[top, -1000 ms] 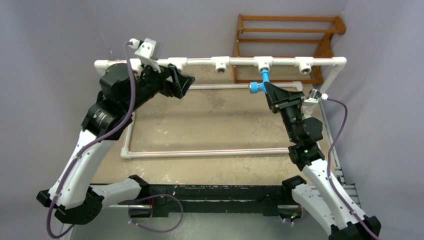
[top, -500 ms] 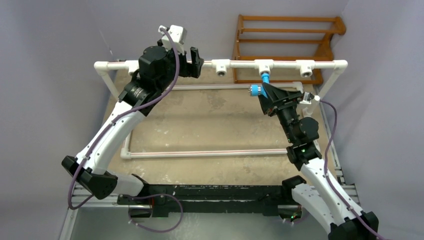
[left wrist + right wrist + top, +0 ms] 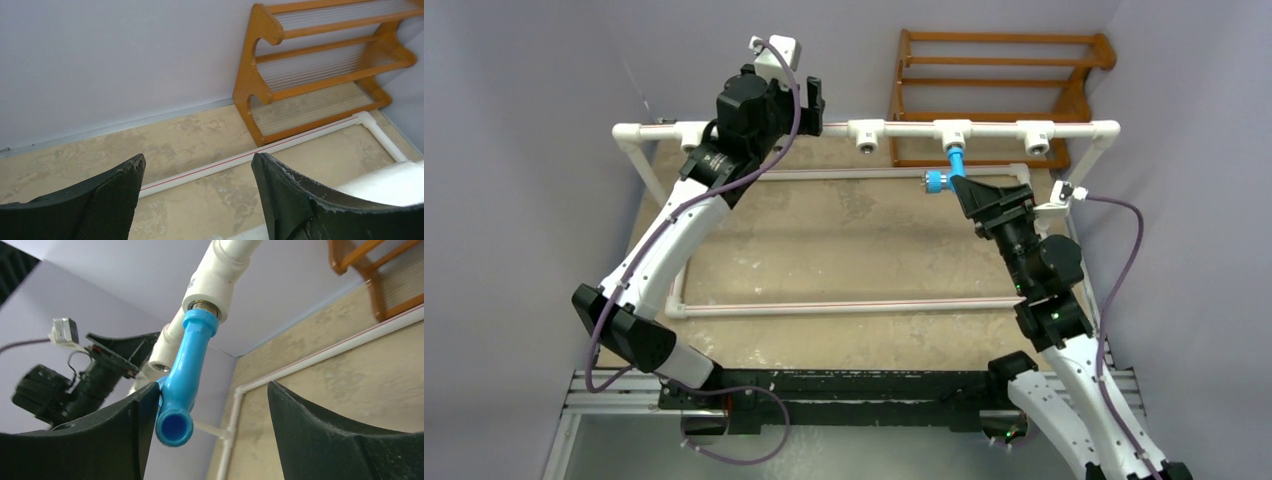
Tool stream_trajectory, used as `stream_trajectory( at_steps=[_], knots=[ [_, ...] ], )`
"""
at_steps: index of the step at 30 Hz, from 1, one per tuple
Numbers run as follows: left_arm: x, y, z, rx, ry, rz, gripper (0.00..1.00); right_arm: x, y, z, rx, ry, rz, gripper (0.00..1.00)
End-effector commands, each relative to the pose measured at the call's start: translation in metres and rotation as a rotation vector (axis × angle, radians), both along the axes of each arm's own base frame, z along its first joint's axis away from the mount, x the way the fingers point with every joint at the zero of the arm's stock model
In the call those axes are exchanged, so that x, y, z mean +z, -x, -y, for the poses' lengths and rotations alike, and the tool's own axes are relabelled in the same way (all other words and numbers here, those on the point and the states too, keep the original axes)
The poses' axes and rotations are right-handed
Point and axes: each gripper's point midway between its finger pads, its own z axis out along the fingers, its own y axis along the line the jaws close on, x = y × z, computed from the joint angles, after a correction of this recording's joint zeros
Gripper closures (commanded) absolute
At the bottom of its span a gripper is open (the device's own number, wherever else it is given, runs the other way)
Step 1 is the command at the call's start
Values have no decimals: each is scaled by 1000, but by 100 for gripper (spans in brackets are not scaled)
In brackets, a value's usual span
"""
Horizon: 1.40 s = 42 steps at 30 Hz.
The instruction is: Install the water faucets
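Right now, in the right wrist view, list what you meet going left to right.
The left arm, the blue faucet, the wooden rack.

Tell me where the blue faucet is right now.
In the top view, right of centre at the far side: the blue faucet hangs from a tee fitting on the raised white pipe, between the fingers of the open right gripper.

the bent plastic faucet (image 3: 182,375) is bright blue, the round pipe frame (image 3: 984,127) white with a thin red line, the slatted wooden rack (image 3: 247,85) orange-brown.
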Motion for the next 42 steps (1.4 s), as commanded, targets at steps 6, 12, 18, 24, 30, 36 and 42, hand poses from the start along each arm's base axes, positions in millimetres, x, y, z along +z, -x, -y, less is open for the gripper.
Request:
stream_trajectory(
  at_steps=[6, 12, 18, 24, 30, 36, 42],
  knots=[
    [-28, -9, -19, 26, -2, -77, 24, 28, 14, 26, -80, 649, 124, 22],
    [-43, -7, -24, 29, 2, -117, 25, 66, 29, 46, -154, 981, 301, 24],
    [-48, -4, -25, 25, 13, -133, 25, 82, 35, 25, -22, 1252, 502, 30],
    [-50, -3, -26, 22, 18, -141, 25, 98, 37, 30, -84, 1473, 654, 30],
    [-54, -1, -27, 19, 23, -152, 25, 93, 39, 20, 4, 1691, 781, 29],
    [-55, -1, -26, 12, 29, -155, 25, 86, 40, 8, 87, 1726, 840, 29],
    [-59, -2, -25, 5, 29, -164, 25, 80, 29, 3, 113, 1762, 821, 30]
  ],
)
